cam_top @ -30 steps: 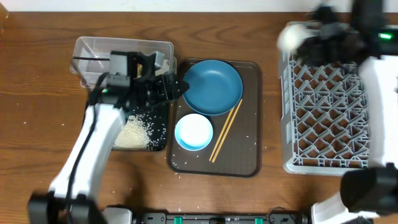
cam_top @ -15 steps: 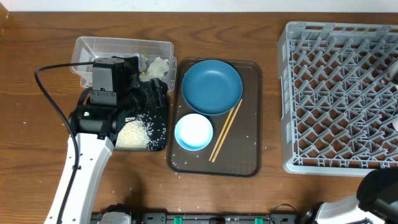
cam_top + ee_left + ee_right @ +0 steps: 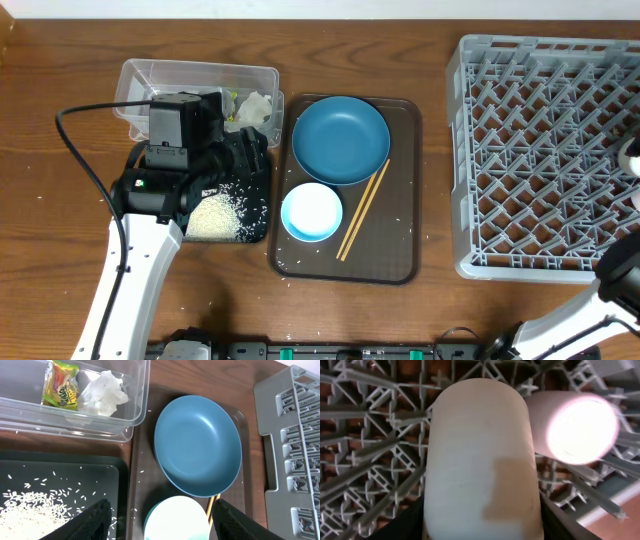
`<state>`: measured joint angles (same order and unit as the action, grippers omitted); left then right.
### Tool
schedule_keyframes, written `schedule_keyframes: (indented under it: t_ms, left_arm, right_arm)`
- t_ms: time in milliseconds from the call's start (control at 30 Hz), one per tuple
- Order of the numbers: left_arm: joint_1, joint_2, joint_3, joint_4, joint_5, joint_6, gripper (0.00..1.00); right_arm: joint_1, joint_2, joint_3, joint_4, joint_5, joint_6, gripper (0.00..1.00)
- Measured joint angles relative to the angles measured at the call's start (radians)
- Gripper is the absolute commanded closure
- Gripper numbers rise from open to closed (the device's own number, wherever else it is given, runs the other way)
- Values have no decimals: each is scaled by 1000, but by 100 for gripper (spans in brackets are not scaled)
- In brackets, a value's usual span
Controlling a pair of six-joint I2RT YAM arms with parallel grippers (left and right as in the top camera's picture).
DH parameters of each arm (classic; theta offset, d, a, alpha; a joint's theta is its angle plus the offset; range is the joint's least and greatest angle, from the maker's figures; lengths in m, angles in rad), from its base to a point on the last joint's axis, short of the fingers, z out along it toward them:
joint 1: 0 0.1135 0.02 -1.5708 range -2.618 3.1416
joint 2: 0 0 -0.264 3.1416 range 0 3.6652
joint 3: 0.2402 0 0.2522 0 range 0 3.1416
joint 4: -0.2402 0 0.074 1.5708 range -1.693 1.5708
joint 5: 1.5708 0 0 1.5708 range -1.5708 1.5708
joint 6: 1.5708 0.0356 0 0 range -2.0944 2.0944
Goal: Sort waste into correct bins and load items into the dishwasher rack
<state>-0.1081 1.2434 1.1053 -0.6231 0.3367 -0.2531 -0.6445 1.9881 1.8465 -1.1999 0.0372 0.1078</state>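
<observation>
The right end effector [image 3: 481, 522] is clamping the rigid, slick, likely breakable white cylindrical cup [image 3: 480, 450] across its mid-wall; the left end effector [image 3: 162, 512] is hanging apart, empty

Brown serving tray [image 3: 398, 245] [image 3: 142, 495]: rectangular, rounded corners, low raised rim, dark matte floor. Lies flat, about mid-desk, long sides running front to back.

Desk [image 3: 60, 230] [image 3: 200, 375]: reddish-brown wood grain, streaks running left to right. Wood shows on all four sides of the tray, widest beyond its far rim, with a narrow strip to its left.
</observation>
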Motion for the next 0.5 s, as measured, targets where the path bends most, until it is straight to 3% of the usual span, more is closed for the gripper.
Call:
schedule_keyframes:
  t_ms: [100, 167, 300, 500]
  left_arm:
    - [0, 0, 0, 0, 0, 0, 32]
    - [0, 0, 0, 0, 0, 0, 29]
    - [0, 0, 0, -1, 0, 4, 27]
    - [0, 0, 0, -6, 0, 4, 27]
  right_arm:
    - [-1, 25, 0, 11, -11, 0, 37]
    - [-1, 31, 0, 25, -34, 7, 26]
    - [-1, 31, 0, 61, -93, 7, 21]
    - [-4, -11, 0, 121, -203, 8, 26]
